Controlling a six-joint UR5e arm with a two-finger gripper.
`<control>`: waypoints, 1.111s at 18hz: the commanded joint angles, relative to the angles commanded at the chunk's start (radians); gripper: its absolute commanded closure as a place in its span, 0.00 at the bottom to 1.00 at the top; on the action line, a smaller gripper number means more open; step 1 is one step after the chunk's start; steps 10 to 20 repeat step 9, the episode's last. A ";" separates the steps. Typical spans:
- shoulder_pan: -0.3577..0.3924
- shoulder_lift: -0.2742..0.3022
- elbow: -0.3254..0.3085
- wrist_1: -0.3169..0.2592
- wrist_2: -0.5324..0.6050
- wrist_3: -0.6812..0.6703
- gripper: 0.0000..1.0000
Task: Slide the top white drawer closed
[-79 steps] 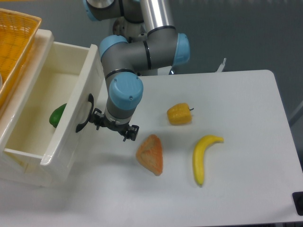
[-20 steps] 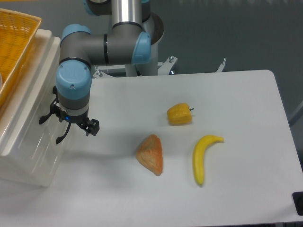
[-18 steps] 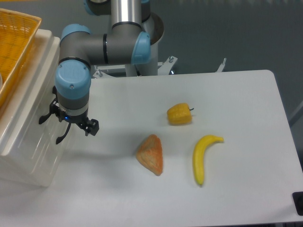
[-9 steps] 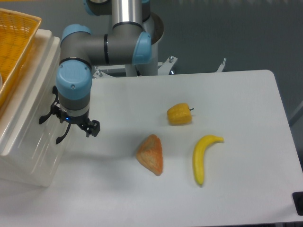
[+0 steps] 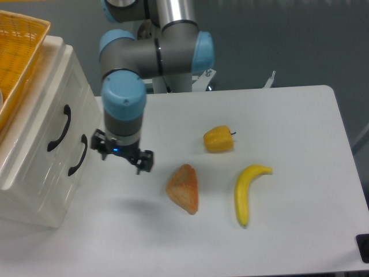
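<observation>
With the top drawer (image 5: 49,124) sitting flush in the cabinet (image 5: 34,173), the pincer (image 5: 122,157) hangs just right of it, clear of the front.
Basket (image 5: 14,52) on cabinet top at far left; upper handle (image 5: 59,128) above lower handle (image 5: 78,154). Pincer fingers spread, holding nothing. On the surface (image 5: 288,231) further right: orange wedge (image 5: 184,188), yellow pepper (image 5: 218,139), banana (image 5: 247,193).
</observation>
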 joint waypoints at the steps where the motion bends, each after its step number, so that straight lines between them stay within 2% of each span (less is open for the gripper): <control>1: 0.011 -0.002 -0.002 -0.002 0.017 0.048 0.00; 4: 0.066 0.002 -0.002 -0.003 0.038 0.114 0.00; 9: 0.147 0.011 0.003 0.000 0.057 0.132 0.00; 20: 0.147 0.011 0.003 0.000 0.057 0.132 0.00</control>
